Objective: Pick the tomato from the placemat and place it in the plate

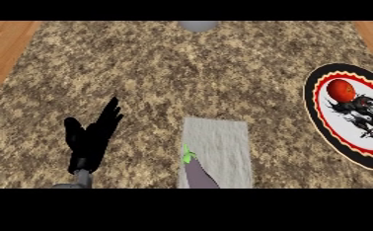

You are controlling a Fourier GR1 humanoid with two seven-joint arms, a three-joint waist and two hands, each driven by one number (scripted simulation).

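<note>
The red tomato (339,90) lies on the upper part of the plate (317,107), a white plate with a black and red rim at the counter's right edge. Just below and right of the tomato, a black dragon design shows on the plate, cut off by the view's right edge. The grey placemat (222,146) lies at the lower middle with no tomato on it. My left hand (91,136) rests open at the lower left, fingers up, holding nothing.
A purple eggplant (198,175) with a green stem lies on the placemat's lower left corner. A grey round object (198,25) sits at the counter's far edge. Wooden strips border the speckled counter at both upper corners.
</note>
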